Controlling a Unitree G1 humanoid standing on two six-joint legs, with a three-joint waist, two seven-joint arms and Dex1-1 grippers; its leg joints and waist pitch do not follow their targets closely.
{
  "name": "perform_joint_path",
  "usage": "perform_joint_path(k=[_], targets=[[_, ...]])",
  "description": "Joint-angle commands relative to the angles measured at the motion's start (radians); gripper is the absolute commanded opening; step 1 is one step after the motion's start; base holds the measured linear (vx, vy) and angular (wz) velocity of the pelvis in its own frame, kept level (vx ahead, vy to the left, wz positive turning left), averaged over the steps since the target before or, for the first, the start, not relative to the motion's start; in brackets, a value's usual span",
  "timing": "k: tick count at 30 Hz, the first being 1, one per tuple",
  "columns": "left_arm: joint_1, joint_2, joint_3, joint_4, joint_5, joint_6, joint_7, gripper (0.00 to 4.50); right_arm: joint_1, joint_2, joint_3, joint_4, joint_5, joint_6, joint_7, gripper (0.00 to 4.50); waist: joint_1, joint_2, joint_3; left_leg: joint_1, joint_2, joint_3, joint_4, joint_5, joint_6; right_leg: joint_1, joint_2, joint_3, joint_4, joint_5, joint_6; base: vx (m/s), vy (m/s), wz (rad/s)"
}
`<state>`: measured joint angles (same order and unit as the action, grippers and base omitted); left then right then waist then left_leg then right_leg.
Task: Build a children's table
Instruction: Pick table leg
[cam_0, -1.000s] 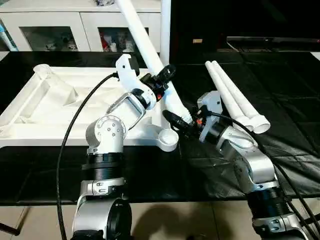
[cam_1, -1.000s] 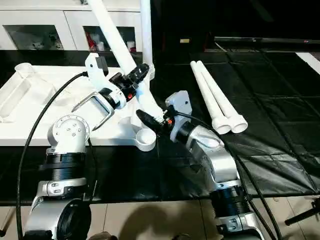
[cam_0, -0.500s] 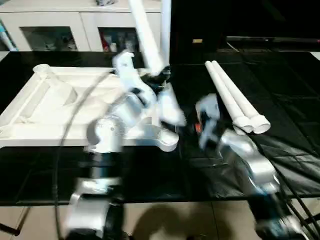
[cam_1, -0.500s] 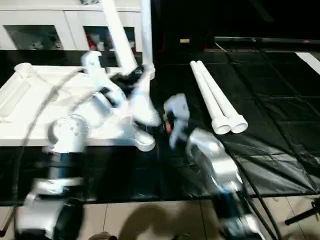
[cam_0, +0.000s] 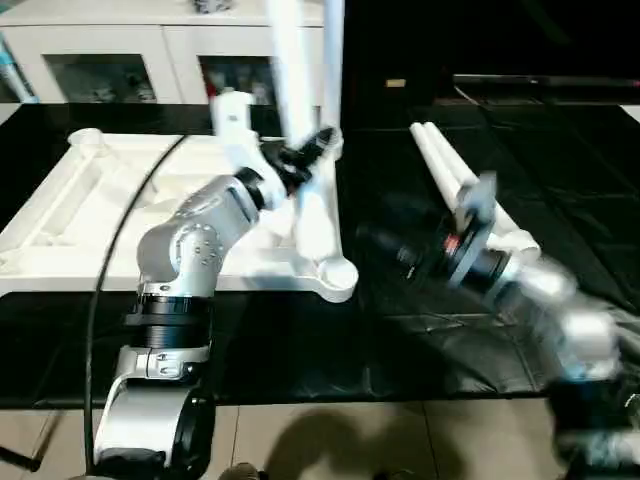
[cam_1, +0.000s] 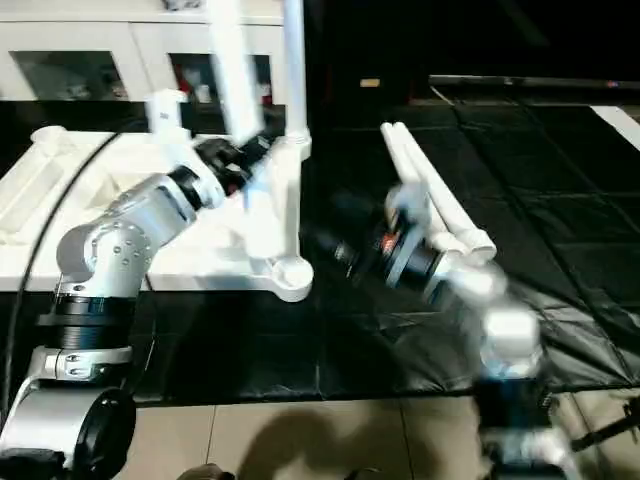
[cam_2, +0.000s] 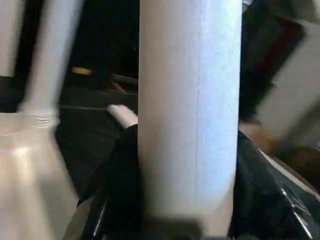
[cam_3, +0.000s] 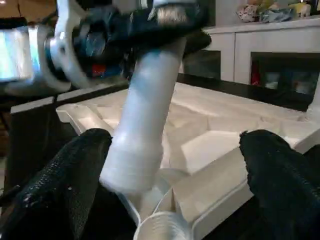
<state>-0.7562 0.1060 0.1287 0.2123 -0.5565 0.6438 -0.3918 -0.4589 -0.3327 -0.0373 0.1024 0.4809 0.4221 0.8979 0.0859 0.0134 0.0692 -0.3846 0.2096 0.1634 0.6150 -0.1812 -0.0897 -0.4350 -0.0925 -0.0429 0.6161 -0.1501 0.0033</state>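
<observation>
Left gripper (cam_0: 300, 158) clamps 1 leg (cam_0: 310, 200) over tabletop (cam_0: 90, 215) corner socket (cam_0: 335, 275); right gripper (cam_3: 165, 170) spread wide, empty; 2 legs (cam_0: 465, 190) beside.

Work surface: table covered in a black cloth (cam_0: 560, 170), creased, with faint fold lines across it. Back wall: white cabinet (cam_0: 130, 50) with glass doors – small objects on its shelves, too blurred to identify. To the cabinet's side the background is dark; a dark horizontal bar (cam_0: 540, 82) runs along the far edge there. Floor (cam_0: 400, 440) below the near table edge – pale beige tile, shadows across it.
</observation>
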Motion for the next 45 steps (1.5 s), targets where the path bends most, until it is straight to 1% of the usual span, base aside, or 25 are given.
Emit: perform_joint_path(k=[1,2,3,4,5,6,7,8,10,11,12,14,15,16,18,20,21,22,23,27,31,34,36,39,45], targets=[[-0.007,0.019,-0.013,-0.037,-0.033,0.019,-0.072,1.91,-0.034,-0.018,-0.006,0.022,0.03,0.031,0.05,4.5,0.001,-0.01,-0.094,0.005,-0.009,0.015,-0.058,-0.103,0.074,0.079,-0.017,0.016,-0.056,-0.133,-0.235,0.0,0.0,0.0],[-0.008,0.02,-0.014,-0.037,-0.035,0.019,-0.078,1.91,-0.036,-0.018,-0.006,0.024,0.03,0.031,0.053,4.5,0.001,-0.01,-0.094,0.005,-0.009,0.015,-0.058,-0.103,0.074,0.079,-0.017,0.016,-0.056,-0.133,-0.235,0.0,0.0,0.0],[-0.01,0.023,-0.011,-0.041,-0.059,0.033,-0.113,1.91,-0.055,-0.023,-0.003,0.038,0.039,0.047,0.077,4.5,0.001,-0.01,-0.094,0.005,-0.01,0.016,-0.057,-0.104,0.074,0.079,-0.017,0.015,-0.056,-0.138,-0.24,0.0,0.0,0.0],[-0.011,0.024,-0.01,-0.042,-0.065,0.037,-0.122,1.91,-0.06,-0.024,-0.002,0.041,0.041,0.051,0.083,4.5,0.001,-0.01,-0.093,0.006,-0.008,0.016,-0.059,-0.105,0.073,0.078,-0.017,0.015,-0.057,-0.137,-0.244,0.0,0.0,0.0],[-0.015,0.029,-0.006,-0.046,-0.097,0.055,-0.168,1.91,-0.081,-0.036,0.007,0.051,0.066,0.091,0.121,4.5,0.002,-0.01,-0.093,0.006,-0.007,0.016,-0.058,-0.103,0.073,0.077,-0.017,0.015,-0.056,-0.134,-0.244,0.0,0.0,0.0],[-0.015,0.031,-0.005,-0.048,-0.108,0.061,-0.185,1.91,-0.088,-0.04,0.01,0.053,0.073,0.105,0.132,4.5,0.003,-0.011,-0.094,0.007,-0.01,0.015,-0.058,-0.099,0.075,0.08,-0.016,0.014,-0.053,-0.129,-0.251,0.0,0.0,0.0],[-0.019,0.037,0.0,-0.053,-0.15,0.082,-0.241,1.91,-0.106,-0.052,0.022,0.061,0.093,0.143,0.171,4.5,0.003,-0.011,-0.094,0.007,-0.009,0.015,-0.058,-0.102,0.077,0.079,-0.016,0.014,-0.052,-0.127,-0.258,0.0,0.0,0.0],[-0.02,0.039,0.003,-0.056,-0.165,0.093,-0.257,1.91,-0.111,-0.057,0.027,0.064,0.099,0.152,0.188,4.5,0.003,-0.011,-0.094,0.007,-0.009,0.015,-0.058,-0.102,0.077,0.079,-0.016,0.014,-0.052,-0.127,-0.258,0.0,0.0,0.0],[-0.023,0.055,-0.003,-0.066,-0.202,0.124,-0.324,1.91,-0.138,-0.075,0.041,0.086,0.135,0.202,0.261,4.5,0.005,-0.011,-0.094,0.007,-0.008,0.016,-0.058,-0.104,0.079,0.079,-0.017,0.015,-0.052,-0.121,-0.263,0.0,0.0,0.0],[-0.024,0.059,-0.005,-0.069,-0.211,0.131,-0.343,1.91,-0.145,-0.079,0.043,0.093,0.147,0.217,0.282,4.5,0.004,-0.011,-0.094,0.008,-0.009,0.017,-0.057,-0.109,0.083,0.079,-0.016,0.014,-0.053,-0.126,-0.267,0.0,0.0,0.0],[-0.025,0.063,-0.008,-0.072,-0.22,0.137,-0.363,1.91,-0.153,-0.083,0.044,0.101,0.161,0.233,0.304,4.5,0.004,-0.01,-0.093,0.008,-0.007,0.017,-0.057,-0.112,0.082,0.078,-0.017,0.014,-0.053,-0.13,-0.269,0.0,0.0,0.0],[-0.027,0.071,-0.017,-0.081,-0.242,0.156,-0.403,1.91,-0.171,-0.087,0.045,0.117,0.188,0.265,0.36,4.5,0.004,-0.012,-0.093,0.007,-0.008,0.017,-0.057,-0.113,0.081,0.079,-0.017,0.014,-0.053,-0.132,-0.269,0.0,0.0,0.0],[-0.026,0.074,-0.025,-0.088,-0.248,0.164,-0.419,1.91,-0.178,-0.087,0.047,0.125,0.194,0.277,0.373,4.5,0.005,-0.013,-0.093,0.007,-0.005,0.016,-0.058,-0.111,0.079,0.078,-0.019,0.015,-0.053,-0.133,-0.268,0.0,0.0,0.0],[-0.02,0.077,-0.045,-0.108,-0.259,0.174,-0.451,1.91,-0.191,-0.09,0.061,0.137,0.199,0.298,0.404,4.5,0.005,-0.013,-0.093,0.008,-0.005,0.016,-0.059,-0.113,0.076,0.079,-0.018,0.014,-0.053,-0.14,-0.267,0.0,0.0,0.0],[-0.016,0.075,-0.054,-0.119,-0.266,0.179,-0.463,1.91,-0.197,-0.089,0.071,0.141,0.198,0.305,0.417,4.5,0.007,-0.013,-0.092,0.008,-0.004,0.017,-0.058,-0.111,0.07,0.078,-0.02,0.014,-0.054,-0.149,-0.264,0.0,0.0,0.0],[-0.014,0.073,-0.059,-0.125,-0.271,0.183,-0.47,1.91,-0.2,-0.089,0.079,0.145,0.197,0.309,0.425,4.21,0.008,-0.013,-0.092,0.007,-0.004,0.017,-0.059,-0.111,0.067,0.078,-0.02,0.014,-0.053,-0.152,-0.265,0.0,0.0,0.0],[-0.01,0.065,-0.076,-0.133,-0.268,0.182,-0.479,1.91,-0.207,-0.08,0.087,0.152,0.211,0.33,0.435,4.14,0.007,-0.017,-0.093,0.007,-0.004,0.017,-0.058,-0.108,0.065,0.079,-0.02,0.015,-0.053,-0.151,-0.261,0.0,0.0,0.0],[-0.008,0.06,-0.083,-0.136,-0.265,0.18,-0.481,1.91,-0.209,-0.076,0.09,0.154,0.218,0.339,0.439,4.11,0.007,-0.015,-0.092,0.007,-0.004,0.017,-0.059,-0.108,0.065,0.079,-0.02,0.015,-0.054,-0.157,-0.258,0.0,0.0,0.0],[-0.005,0.055,-0.092,-0.139,-0.264,0.18,-0.486,1.91,-0.212,-0.071,0.094,0.159,0.226,0.365,0.446,4.03,0.007,-0.016,-0.092,0.007,-0.004,0.018,-0.058,-0.11,0.065,0.078,-0.02,0.015,-0.055,-0.161,-0.257,0.0,0.0,0.0],[-0.002,0.048,-0.107,-0.143,-0.258,0.176,-0.495,1.91,-0.212,-0.071,0.121,0.162,0.21,0.376,0.466,3.69,0.007,-0.017,-0.092,0.006,-0.004,0.017,-0.059,-0.11,0.058,0.078,-0.02,0.015,-0.056,-0.175,-0.245,0.0,0.0,0.0],[-0.001,0.044,-0.129,-0.146,-0.246,0.167,-0.502,1.91,-0.221,-0.059,0.125,0.179,0.207,0.384,0.464,3.3,0.007,-0.018,-0.094,0.006,-0.005,0.017,-0.058,-0.106,0.056,0.078,-0.02,0.015,-0.057,-0.178,-0.24,0.0,0.0,0.0],[-0.002,0.039,-0.132,-0.141,-0.24,0.159,-0.5,1.91,-0.218,-0.057,0.131,0.168,0.211,0.396,0.469,3.01,0.007,-0.017,-0.093,0.006,-0.004,0.017,-0.059,-0.104,0.056,0.078,-0.02,0.015,-0.057,-0.175,-0.239,0.0,0.0,0.0],[-0.004,0.037,-0.131,-0.137,-0.24,0.155,-0.498,1.91,-0.215,-0.059,0.135,0.162,0.209,0.398,0.472,2.86,0.007,-0.019,-0.094,0.006,-0.005,0.017,-0.058,-0.102,0.057,0.078,-0.019,0.015,-0.057,-0.172,-0.239,0.0,0.0,0.0],[-0.008,0.037,-0.126,-0.132,-0.24,0.148,-0.495,1.91,-0.203,-0.064,0.15,0.152,0.194,0.388,0.473,2.57,0.007,-0.016,-0.093,0.005,-0.005,0.016,-0.058,-0.101,0.054,0.078,-0.02,0.015,-0.056,-0.174,-0.238,0.0,0.0,0.0],[-0.009,0.033,-0.115,-0.132,-0.244,0.139,-0.492,1.91,-0.199,-0.061,0.15,0.149,0.186,0.384,0.469,2.12,0.007,-0.017,-0.094,0.006,-0.005,0.017,-0.058,-0.109,0.051,0.078,-0.02,0.015,-0.058,-0.182,-0.233,0.0,0.0,0.0]])
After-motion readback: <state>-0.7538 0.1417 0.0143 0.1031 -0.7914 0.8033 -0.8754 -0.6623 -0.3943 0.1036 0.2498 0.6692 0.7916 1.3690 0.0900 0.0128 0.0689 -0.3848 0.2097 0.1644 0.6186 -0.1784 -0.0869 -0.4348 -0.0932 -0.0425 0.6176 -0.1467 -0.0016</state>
